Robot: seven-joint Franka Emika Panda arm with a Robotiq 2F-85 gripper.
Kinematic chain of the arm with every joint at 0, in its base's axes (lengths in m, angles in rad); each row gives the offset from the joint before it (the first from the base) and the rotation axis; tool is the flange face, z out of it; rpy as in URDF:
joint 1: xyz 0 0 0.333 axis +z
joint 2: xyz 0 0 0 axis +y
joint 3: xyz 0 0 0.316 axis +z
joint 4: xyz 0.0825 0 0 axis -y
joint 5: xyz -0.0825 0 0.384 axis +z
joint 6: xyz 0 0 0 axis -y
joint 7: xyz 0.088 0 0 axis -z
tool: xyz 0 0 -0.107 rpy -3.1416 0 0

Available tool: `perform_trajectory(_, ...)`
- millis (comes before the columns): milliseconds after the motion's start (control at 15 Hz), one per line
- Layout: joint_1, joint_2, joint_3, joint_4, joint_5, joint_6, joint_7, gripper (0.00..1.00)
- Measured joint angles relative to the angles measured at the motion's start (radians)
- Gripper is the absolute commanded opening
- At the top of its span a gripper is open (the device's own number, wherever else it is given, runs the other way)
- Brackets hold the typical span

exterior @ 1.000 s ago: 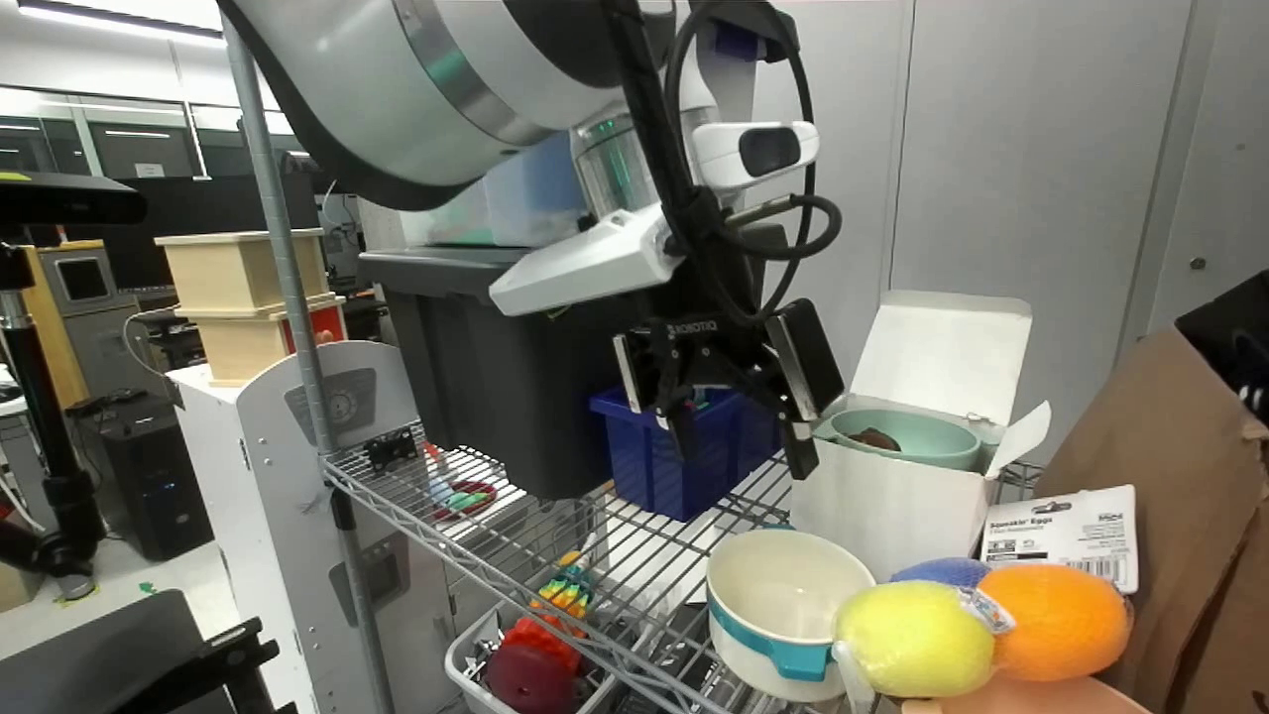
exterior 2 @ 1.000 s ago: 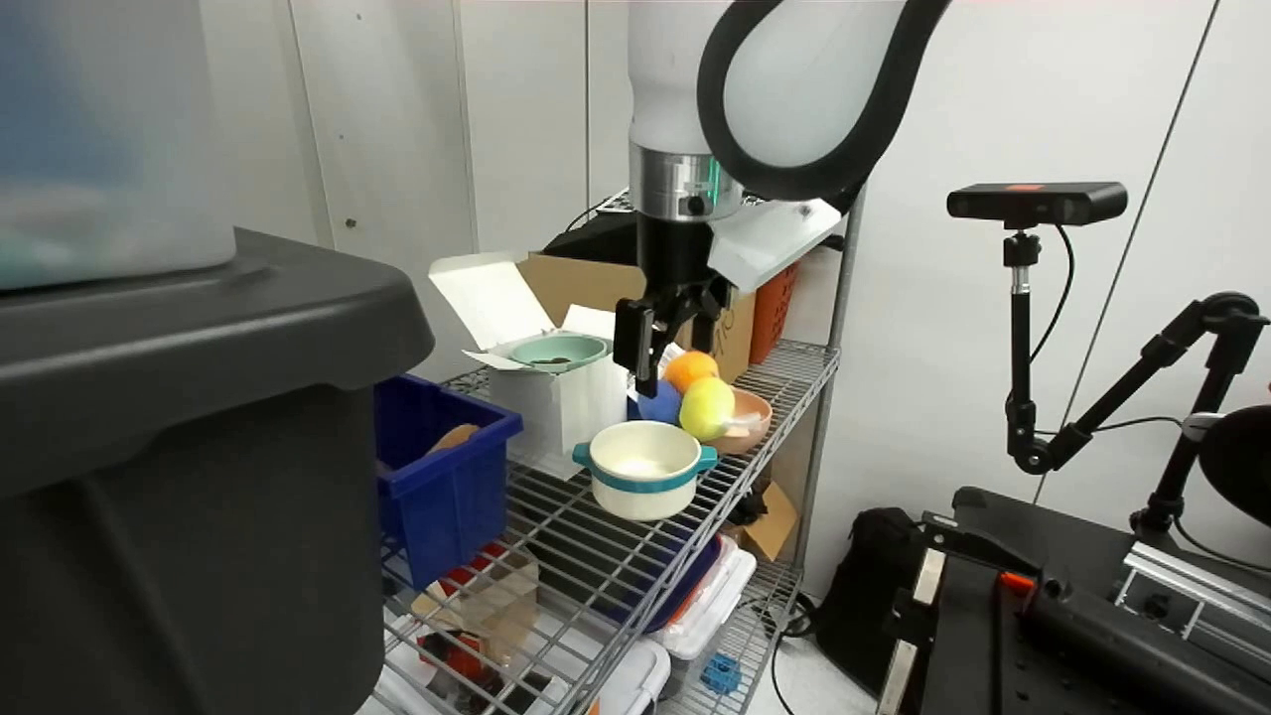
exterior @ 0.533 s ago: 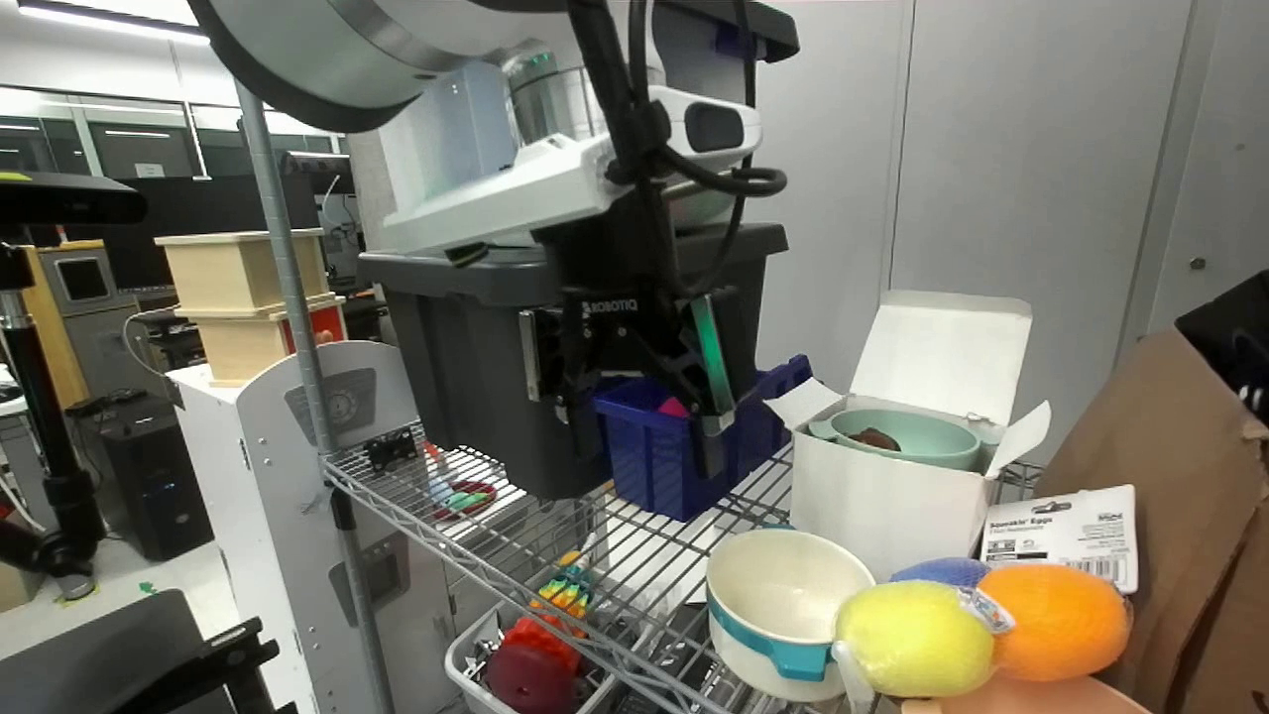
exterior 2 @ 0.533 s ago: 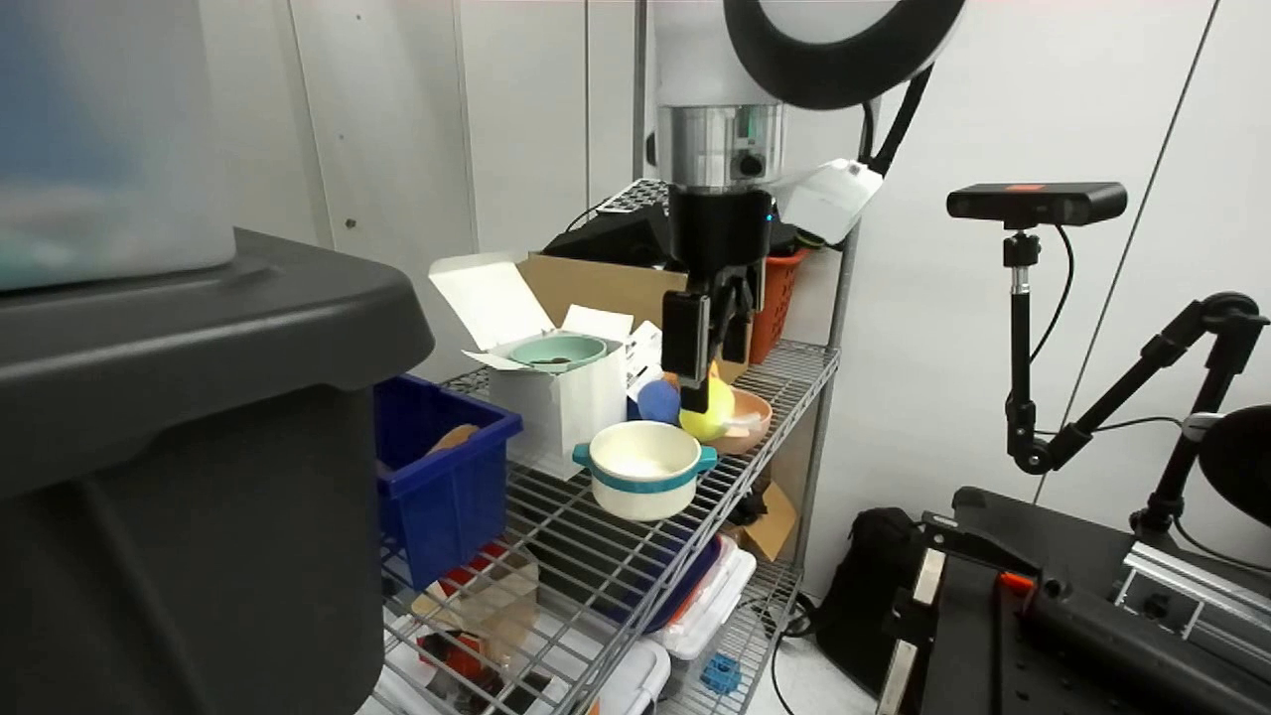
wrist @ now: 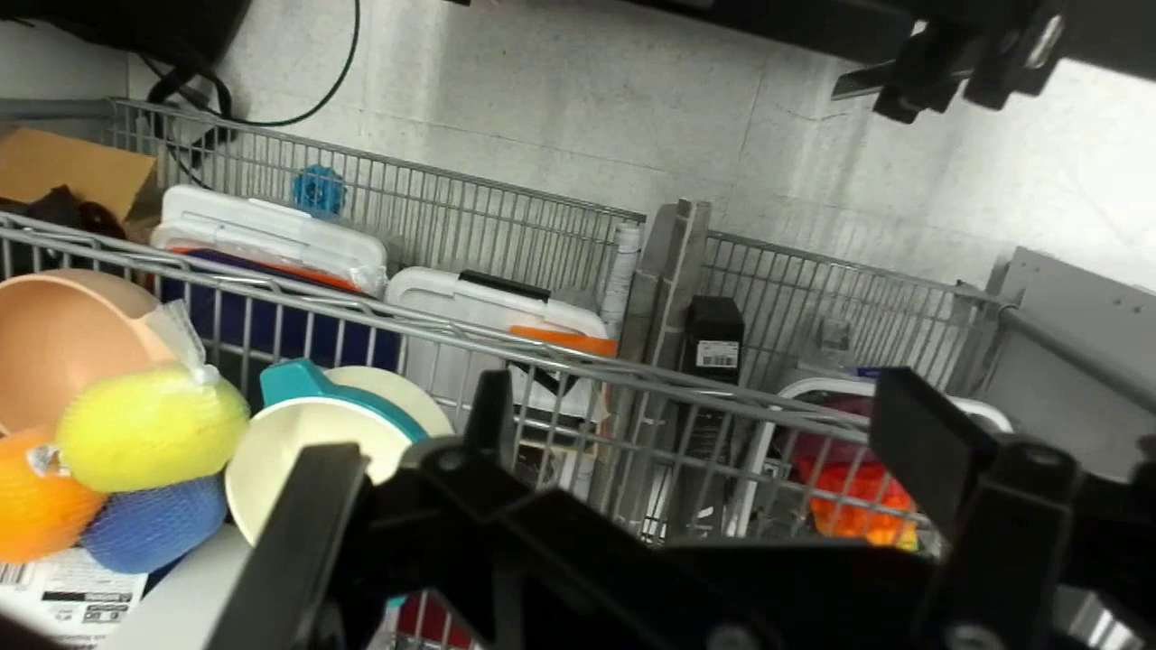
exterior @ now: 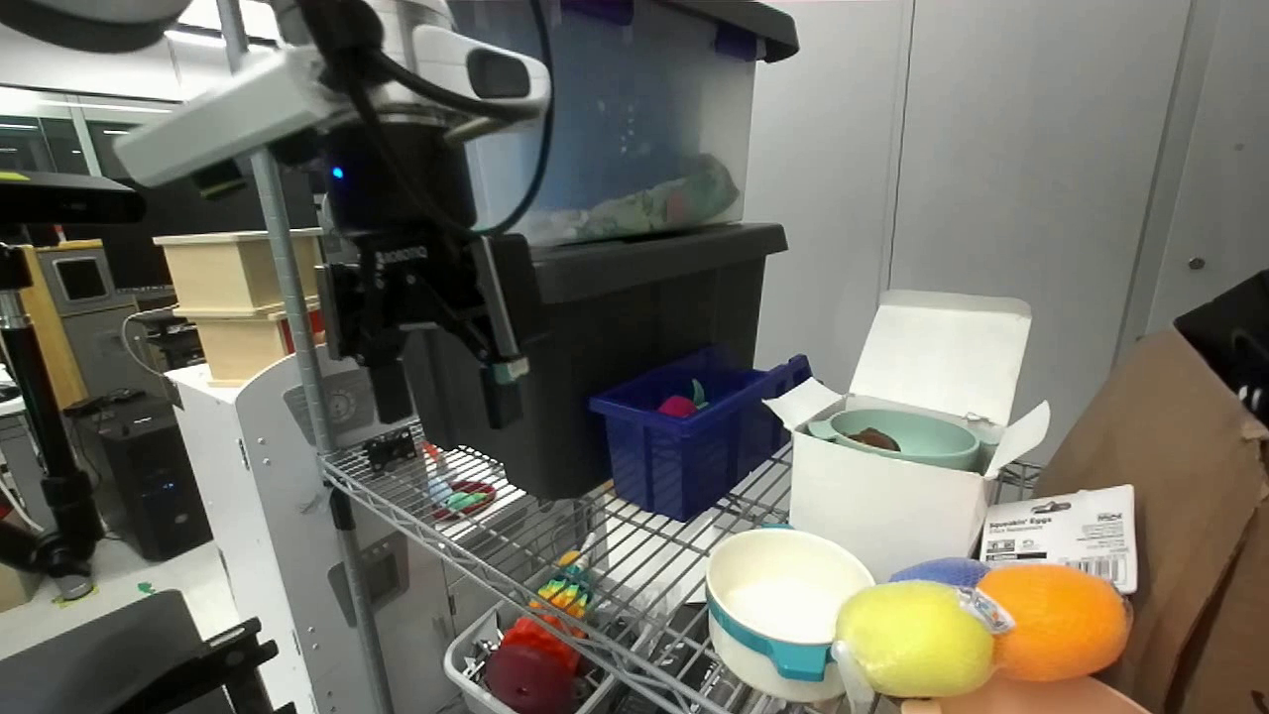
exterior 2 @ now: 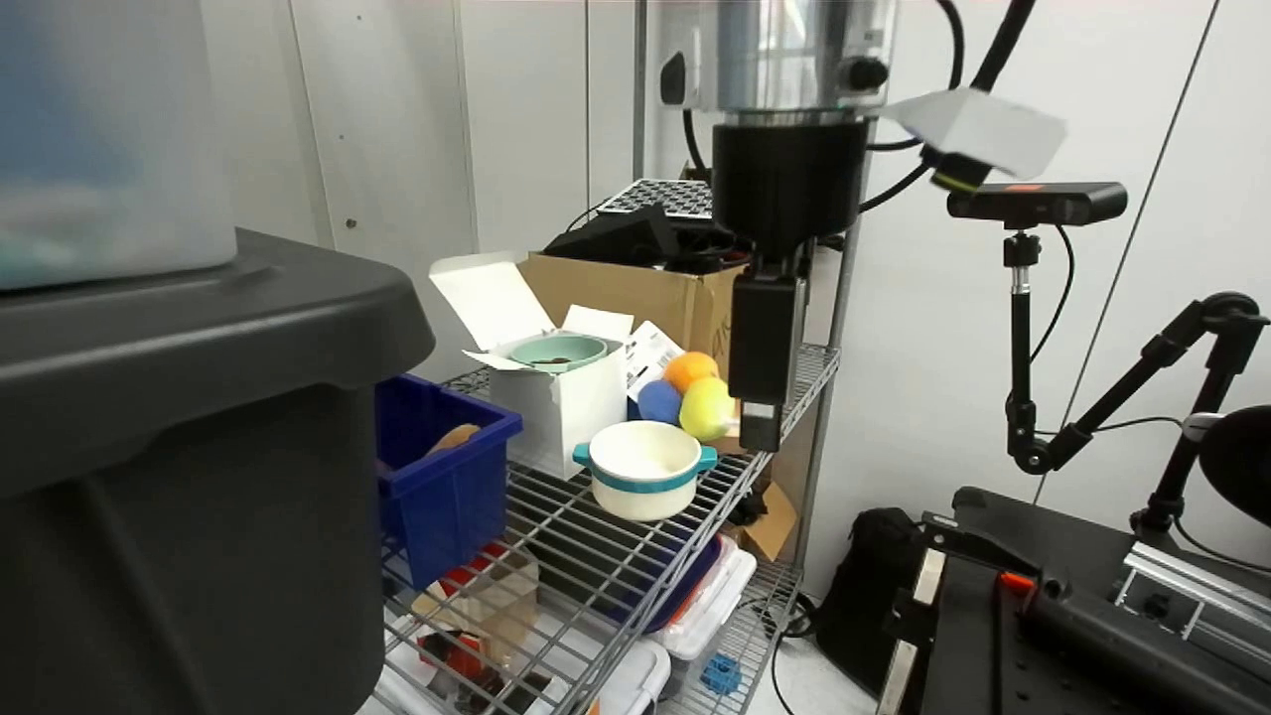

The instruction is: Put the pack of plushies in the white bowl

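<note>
The pack of plushies (exterior: 917, 640) is a yellow, an orange and a blue egg-shaped toy bundled together. It lies on the peach bowl beside the white bowl (exterior: 763, 585), and also shows in an exterior view (exterior 2: 707, 407) and the wrist view (wrist: 149, 429). The white bowl is cream with a teal band and handles; it stands on the wire shelf and also shows in an exterior view (exterior 2: 643, 497) and, partly behind a finger, in the wrist view (wrist: 293, 442). My gripper (exterior: 448, 407) is open and empty, high above the shelf's front side and apart from both; its fingers show in the wrist view (wrist: 691, 397).
A white box (exterior: 872, 506) with a mint bowl (exterior: 922, 441) stands behind the white bowl. A blue bin (exterior: 654, 461) and a large dark tote (exterior: 595, 347) stand along the shelf. A cardboard box (exterior 2: 635, 293) is at the far end. The peach bowl (wrist: 68, 343) touches the plushies.
My gripper has moved away from the plushies and white bowl, toward the shelf's front and the dark tote. It stays open. The plushies and bowl have not moved.
</note>
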Motion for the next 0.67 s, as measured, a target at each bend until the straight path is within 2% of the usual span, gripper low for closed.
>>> perform_trajectory(400,0.006,-0.233,0.031,-0.111,0.004,-0.045,0.007,1.0)
perform_trajectory(667,-0.032,-0.302,0.027,-0.12,0.001,-0.063,0.017,1.0)
